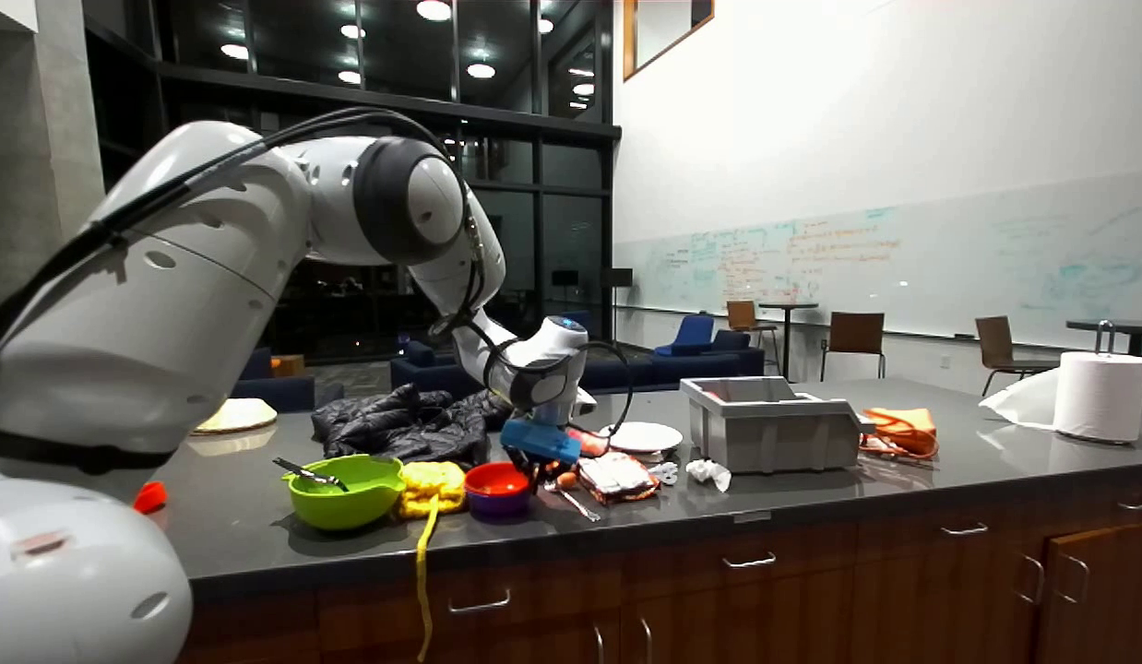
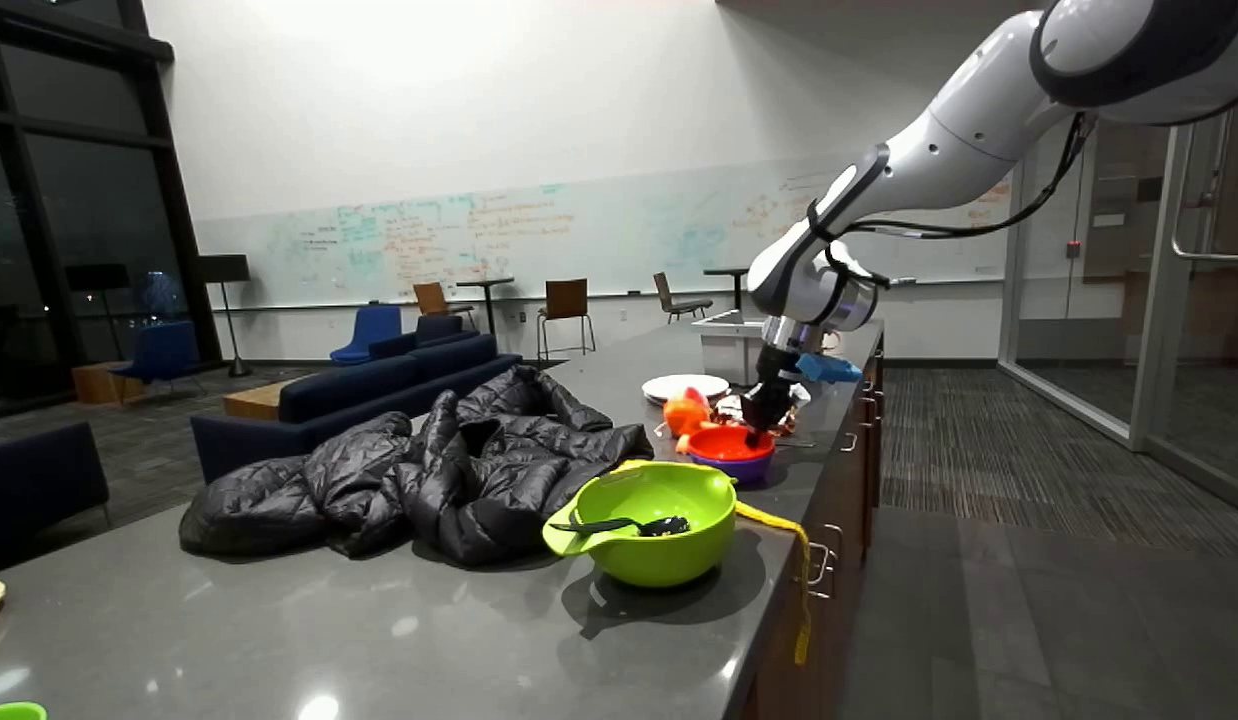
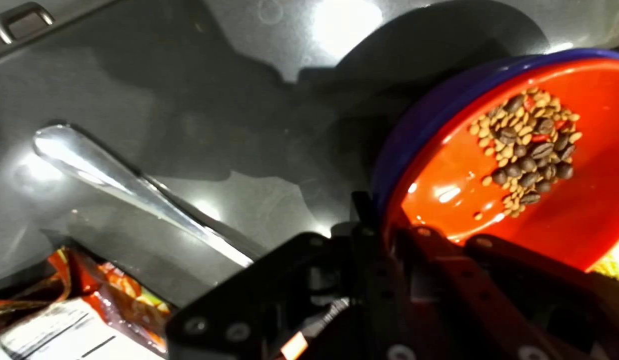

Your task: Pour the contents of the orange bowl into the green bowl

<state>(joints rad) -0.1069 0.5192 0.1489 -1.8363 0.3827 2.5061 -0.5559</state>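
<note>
The red-orange bowl (image 3: pixel 584 210) sits nested in a purple bowl (image 3: pixel 422 120). It holds beans and small tan grains (image 3: pixel 532 150). It also shows in both exterior views (image 1: pixel 497 479) (image 2: pixel 719 441), resting on the counter near its front edge. My gripper (image 3: pixel 382 220) is at the bowl's rim, one finger outside and one inside. The fingers look closed on the rim; the purple rim appears to be between them too. The lime-green bowl (image 1: pixel 345 503) stands upright with a dark-headed spoon in it, also in an exterior view (image 2: pixel 669 562). It is out of the wrist view.
A yellow knitted thing (image 1: pixel 434 487) lies between the bowls, its strap hanging over the counter edge. A black jacket (image 2: pixel 499 470) lies behind. A snack packet (image 1: pixel 617 475), a metal utensil (image 3: pixel 129 185), a white plate (image 1: pixel 643 435) and a grey bin (image 1: pixel 774 438) are nearby.
</note>
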